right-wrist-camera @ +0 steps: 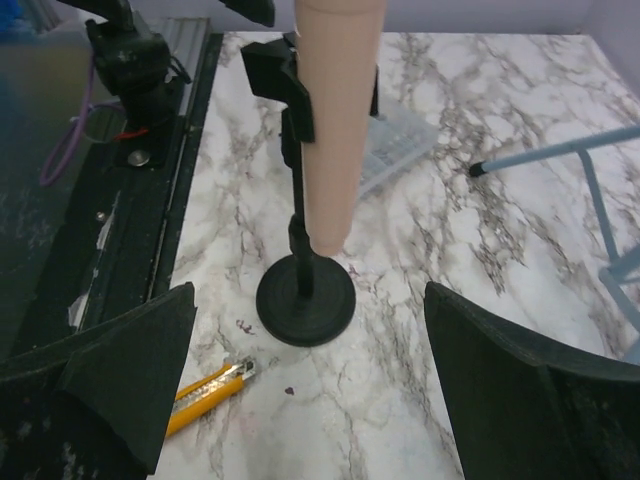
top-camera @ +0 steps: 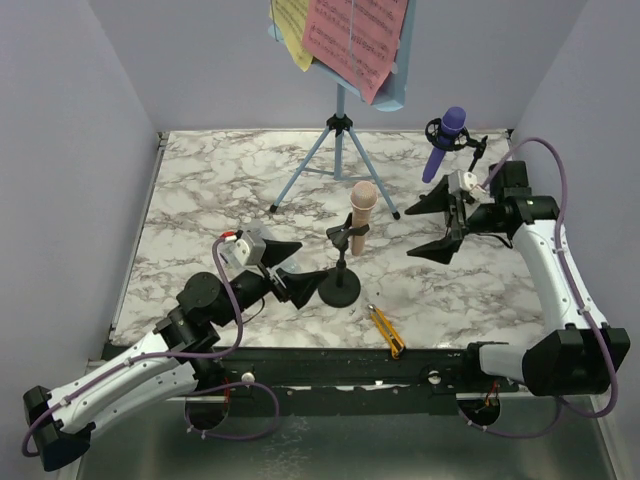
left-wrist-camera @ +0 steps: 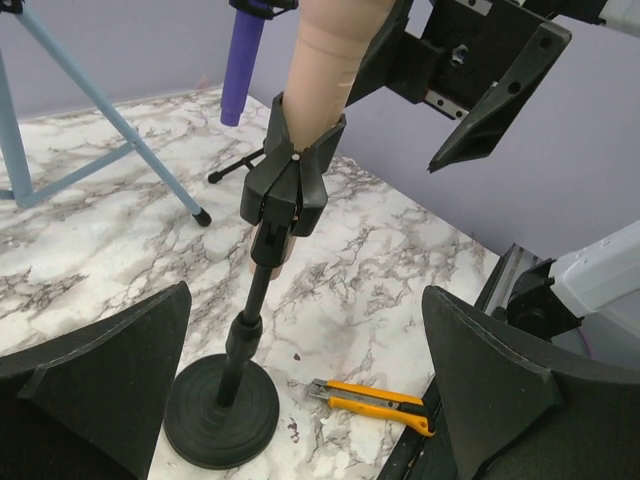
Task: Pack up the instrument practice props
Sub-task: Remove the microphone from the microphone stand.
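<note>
Right now the beige microphone (top-camera: 362, 205) stands near the middle of the top view, clipped in a black stand (top-camera: 341, 288). Its long axis runs nearly straight up with a slight lean, head uppermost. Both grippers face it with fingers spread wide and nothing between them. The left gripper (top-camera: 312, 263) sits just beside the stand's stem, on its lower left in the frame. The right gripper (top-camera: 410, 232) faces it from the right, level with the microphone's body and a little further off. By my judgement the left is nearer the stem, and the right is better placed to take the microphone itself. On the marble table (top-camera: 200, 190) a utility knife (top-camera: 386, 331) lies to the lower right of the round base. The purple microphone (top-camera: 443, 143) and the blue music stand (top-camera: 338, 150) stand well apart toward the top, so both sides look open for an approach.
</note>
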